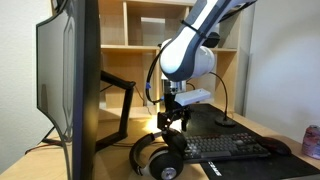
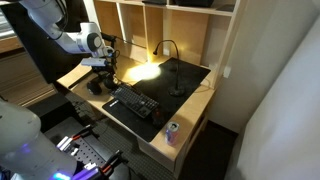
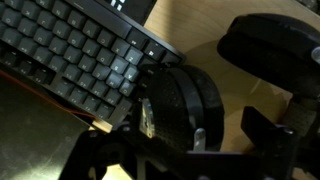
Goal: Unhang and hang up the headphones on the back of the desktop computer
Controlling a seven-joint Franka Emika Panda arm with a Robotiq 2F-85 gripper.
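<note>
While headphones (image 1: 165, 165) lie on worktop (image 1: 112, 163) just below pincer (image 1: 172, 127), desktop computer back beside them, pincer is fully open and grips nothing.

My arm (image 1: 188, 52) is white and rounded, with dark seams at the joints. Down at the wrist there's a pale grey block (image 1: 196, 97), and my gripper (image 1: 172, 128) is black all over.
</note>
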